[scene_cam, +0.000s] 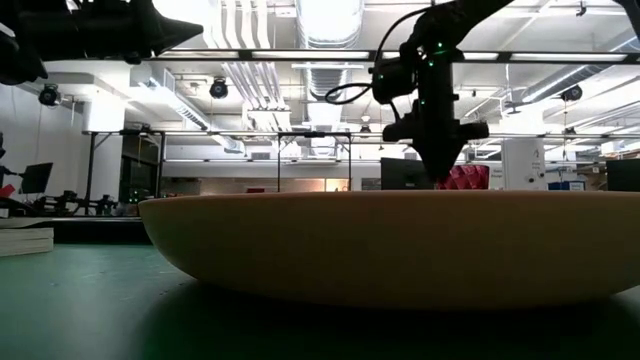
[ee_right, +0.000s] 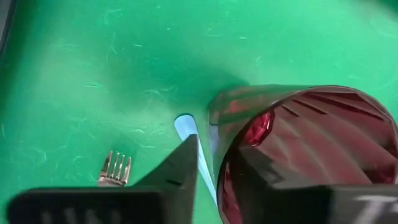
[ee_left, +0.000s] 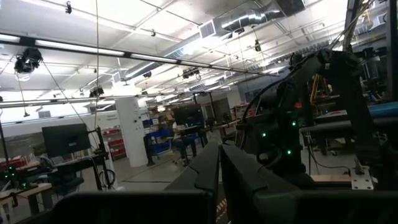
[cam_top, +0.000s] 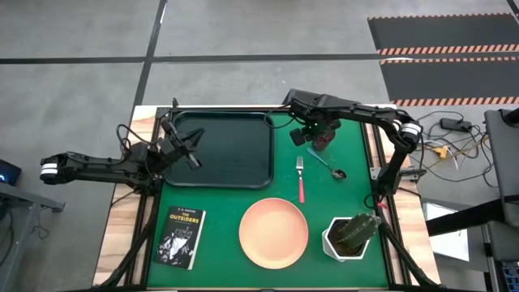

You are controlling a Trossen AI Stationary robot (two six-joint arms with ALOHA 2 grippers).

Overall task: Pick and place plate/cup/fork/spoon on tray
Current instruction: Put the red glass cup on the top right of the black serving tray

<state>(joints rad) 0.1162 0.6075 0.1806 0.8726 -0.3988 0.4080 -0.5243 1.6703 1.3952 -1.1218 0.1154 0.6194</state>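
The dark red cup (cam_top: 323,143) is on the green mat (cam_top: 349,191) right of the dark tray (cam_top: 223,150), and my right gripper (cam_top: 321,136) is shut on it from above. The pink-handled fork (cam_top: 300,180) and the blue-handled spoon (cam_top: 329,165) lie on the mat just near of the cup. The peach plate (cam_top: 273,233) rests on the mat near the front edge. My left gripper (cam_top: 192,156) hangs over the tray's left part, shut and empty, pointing level. My right gripper holds the cup by its rim wall (ee_right: 216,155), on the side toward the fork. One finger (ee_right: 180,168) is outside the cup and one finger (ee_right: 273,177) is inside it. The fingers come from above, pointing down. Whether the cup's base stands on the mat, I cannot tell.
A white pot with a cactus (cam_top: 350,237) stands right of the plate. A book (cam_top: 181,237) lies at the front left of the mat. In the low view the plate (scene_cam: 400,250) fills the foreground and hides the table behind it.
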